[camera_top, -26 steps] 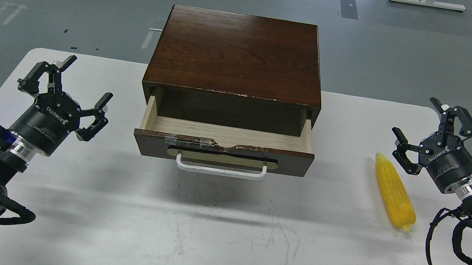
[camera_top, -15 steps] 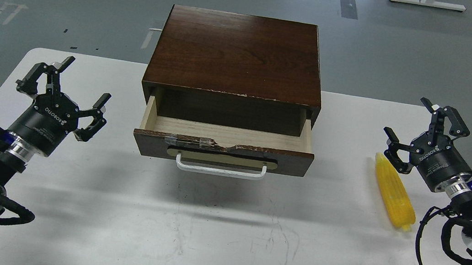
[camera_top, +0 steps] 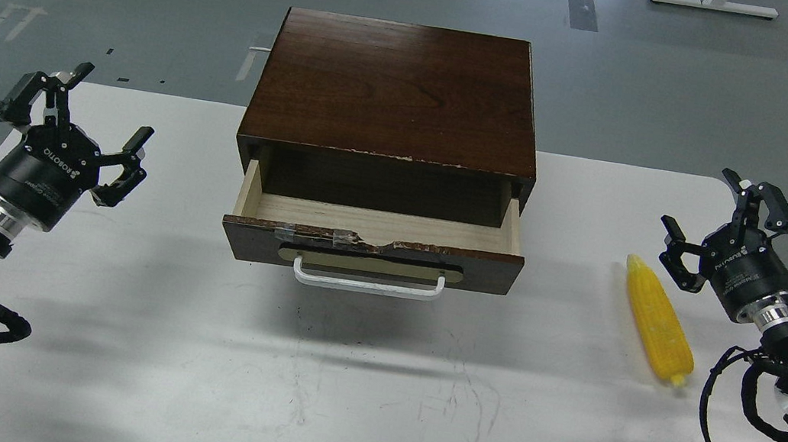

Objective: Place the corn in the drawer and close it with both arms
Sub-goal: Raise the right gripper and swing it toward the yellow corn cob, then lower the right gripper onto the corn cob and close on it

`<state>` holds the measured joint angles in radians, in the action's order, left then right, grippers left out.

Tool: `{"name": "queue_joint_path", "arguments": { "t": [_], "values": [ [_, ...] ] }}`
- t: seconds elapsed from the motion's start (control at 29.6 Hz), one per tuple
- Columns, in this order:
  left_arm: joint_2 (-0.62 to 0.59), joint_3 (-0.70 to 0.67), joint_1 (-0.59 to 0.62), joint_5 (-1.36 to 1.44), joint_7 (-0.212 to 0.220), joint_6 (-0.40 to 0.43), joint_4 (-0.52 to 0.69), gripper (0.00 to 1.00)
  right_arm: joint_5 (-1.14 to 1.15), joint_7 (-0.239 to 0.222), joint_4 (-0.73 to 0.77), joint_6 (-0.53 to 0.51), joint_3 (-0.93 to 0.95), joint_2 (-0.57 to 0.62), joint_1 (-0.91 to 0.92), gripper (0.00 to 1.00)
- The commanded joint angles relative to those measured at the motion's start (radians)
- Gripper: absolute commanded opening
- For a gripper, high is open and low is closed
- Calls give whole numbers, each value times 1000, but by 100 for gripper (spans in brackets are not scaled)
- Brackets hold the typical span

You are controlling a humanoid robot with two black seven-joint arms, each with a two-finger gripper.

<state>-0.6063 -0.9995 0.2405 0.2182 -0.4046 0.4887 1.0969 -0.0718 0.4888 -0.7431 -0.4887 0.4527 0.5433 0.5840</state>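
Grey workshop floor lay behind a white table [camera_top: 353, 400], and on that table the corn [camera_top: 658, 320] rested flat and untouched toward the right side, well apart from the drawer [camera_top: 372, 253]. Its long axis ran roughly away from the robot, the tapered tip at the far end leaning slightly inward toward the drawer, the thick end nearer the front edge. The right gripper [camera_top: 726, 217] hovered just beside the corn's far tip, on its outer side, with its fingers spread wide and nothing between them; whether it stood above table height could not be judged surely from this angle. That arm was plainly the nearer one, so the pick seemed to fall to it. The drawer stood pulled out, its pale wooden floor bare, the chipped top edge and white handle [camera_top: 368, 279] facing the robot under the dark cabinet [camera_top: 393, 90]. Bare tabletop separated the corn from the drawer's right corner, leaving open room for a carry. The left gripper [camera_top: 81, 115], also spread wide and holding nothing, hung well off to the drawer's left.
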Motion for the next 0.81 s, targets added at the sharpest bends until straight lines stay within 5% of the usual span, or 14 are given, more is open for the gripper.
{"name": "queue_joint_path", "arguments": {
  "t": [0.0, 0.34, 0.54, 0.78],
  "values": [
    [5, 2, -4, 0, -14, 0, 1, 99, 9, 0, -50, 0, -28, 78, 11, 100],
    [2, -5, -12, 13, -37, 0, 20, 99, 554, 0, -263, 0, -39, 384, 157, 100],
    [3, -7, -12, 47, -40, 0, 35, 99, 1007, 0, -371, 10, -52, 461, 155, 100],
    [8, -8, -12, 55, -42, 0, 49, 99, 1317, 0, -364, 179, -212, 474, 165, 100]
  ]
}}
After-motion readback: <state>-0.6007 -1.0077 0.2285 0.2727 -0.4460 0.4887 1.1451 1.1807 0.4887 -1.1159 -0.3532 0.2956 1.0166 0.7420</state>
